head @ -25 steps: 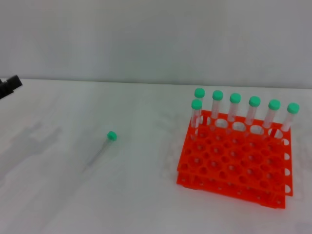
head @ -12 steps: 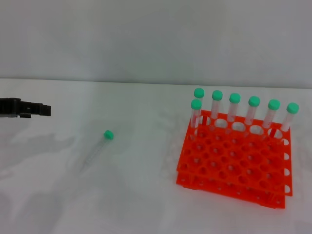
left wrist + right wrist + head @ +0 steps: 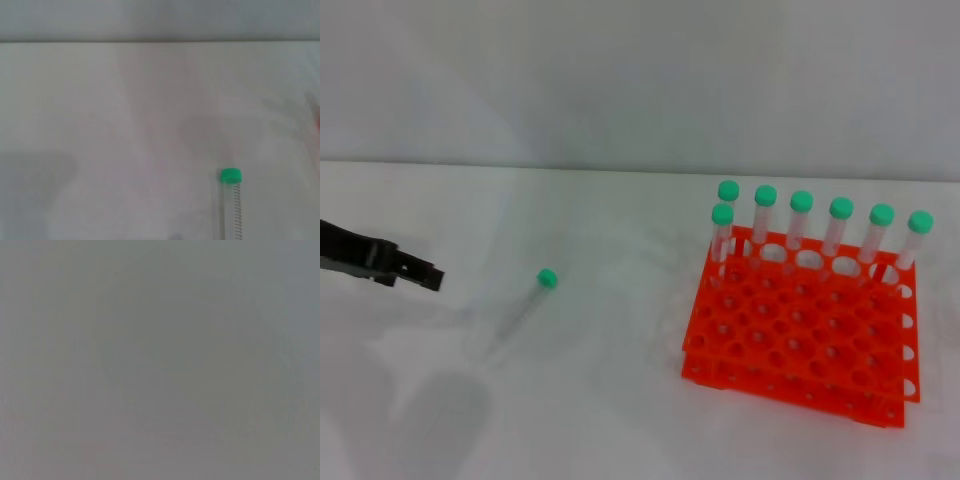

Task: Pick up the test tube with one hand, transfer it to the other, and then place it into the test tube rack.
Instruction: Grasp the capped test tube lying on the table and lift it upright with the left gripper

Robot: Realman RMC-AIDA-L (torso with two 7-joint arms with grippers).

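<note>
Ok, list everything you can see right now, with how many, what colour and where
Loose test tube: one, clear with a mint-green cap, lying flat on the table left of centre, cap pointing away from the robot; also in the left wrist view.
Test tube rack: one, bright orange, two tiers, on the table to the right.
Racked tubes: seven, clear with green caps, upright along the rack's far edge.
Table: one, white.
Wall: pale grey, behind the table.
Left gripper: one, black, reaching in from the left edge, short of the loose tube.
Right gripper: not in view.
</note>
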